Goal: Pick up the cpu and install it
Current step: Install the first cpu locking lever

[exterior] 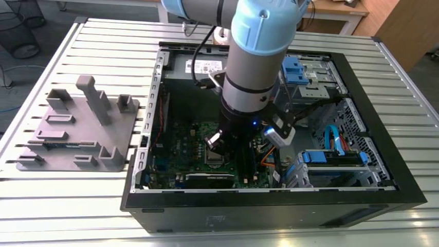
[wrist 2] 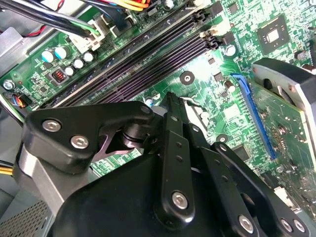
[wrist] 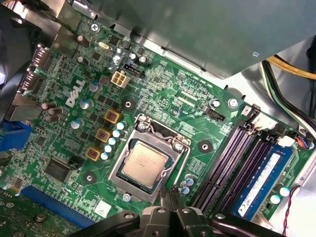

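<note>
The cpu (wrist: 144, 164), a small square chip with a pale metal top, lies flat inside the metal-framed socket (wrist: 148, 160) on the green motherboard (wrist: 163, 94) in the first wrist view. My gripper (wrist: 171, 191) hovers just beside the socket's corner, its thin black fingertips drawn together with nothing between them. The second wrist view looks past the gripper's black linkage to the same narrow tips (wrist 2: 171, 101) above the board. In the exterior view my arm (exterior: 247, 77) reaches down into the open computer case (exterior: 274, 198), over the socket (exterior: 214, 157).
Dark memory slots (wrist: 227, 163) and a blue memory stick (wrist: 261, 177) run right next to the socket. Cables (exterior: 271, 152) and blue drive bays (exterior: 329, 157) crowd the case toward the exterior view's right. A gray fixture block (exterior: 75, 128) stands on the slatted table outside the case.
</note>
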Motion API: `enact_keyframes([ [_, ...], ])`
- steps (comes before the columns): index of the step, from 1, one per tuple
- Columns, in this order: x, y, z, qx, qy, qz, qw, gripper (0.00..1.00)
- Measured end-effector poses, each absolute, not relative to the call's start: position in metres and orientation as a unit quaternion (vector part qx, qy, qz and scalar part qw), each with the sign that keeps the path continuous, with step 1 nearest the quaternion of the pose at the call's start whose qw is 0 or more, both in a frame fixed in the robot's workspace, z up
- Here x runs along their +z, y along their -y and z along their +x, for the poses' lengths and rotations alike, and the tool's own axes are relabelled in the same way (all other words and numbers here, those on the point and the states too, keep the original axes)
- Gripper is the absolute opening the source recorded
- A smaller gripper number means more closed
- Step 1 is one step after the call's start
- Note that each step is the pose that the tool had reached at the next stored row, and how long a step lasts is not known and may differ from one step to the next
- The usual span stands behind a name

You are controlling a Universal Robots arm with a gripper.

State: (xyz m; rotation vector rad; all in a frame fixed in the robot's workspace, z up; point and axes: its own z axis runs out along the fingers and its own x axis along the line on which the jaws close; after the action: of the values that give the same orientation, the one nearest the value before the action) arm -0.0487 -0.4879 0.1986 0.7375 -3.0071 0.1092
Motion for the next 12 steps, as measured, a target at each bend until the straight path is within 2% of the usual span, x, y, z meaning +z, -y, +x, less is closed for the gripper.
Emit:
enact_keyframes([
  [12,0.1971,0.4884,-0.0485,0.035,0.970,0.238,0.022,0.11],
])
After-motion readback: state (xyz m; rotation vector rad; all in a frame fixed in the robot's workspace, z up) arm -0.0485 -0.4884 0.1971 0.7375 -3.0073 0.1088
